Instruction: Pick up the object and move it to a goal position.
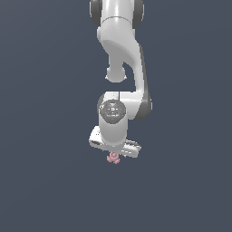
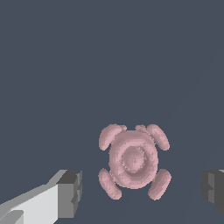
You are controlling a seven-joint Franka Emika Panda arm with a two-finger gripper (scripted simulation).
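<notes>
Arm parked right over the knob, fingers wide apart, grab not made yet

The arm [image 1: 121,68] hangs straight down over the worktop [image 1: 45,181], and the end effector [image 1: 114,152] sits just above the pink knob [image 1: 113,158], which lies on the worktop between the fingers. Fingers are spread with clear gaps on both sides of the knob, so nothing is gripped. I'd say the trick here is to drop straight down, keep the knob centred, and close on the round body rather than on a lobe, since the lobes could make it twist or pop out. The exterior view hides only the upper part of the knob under the hand; only the wrist view shows its four lobes and centre ring [image 2: 132,160], plus one finger [image 2: 70,194] on each side of it.
</notes>
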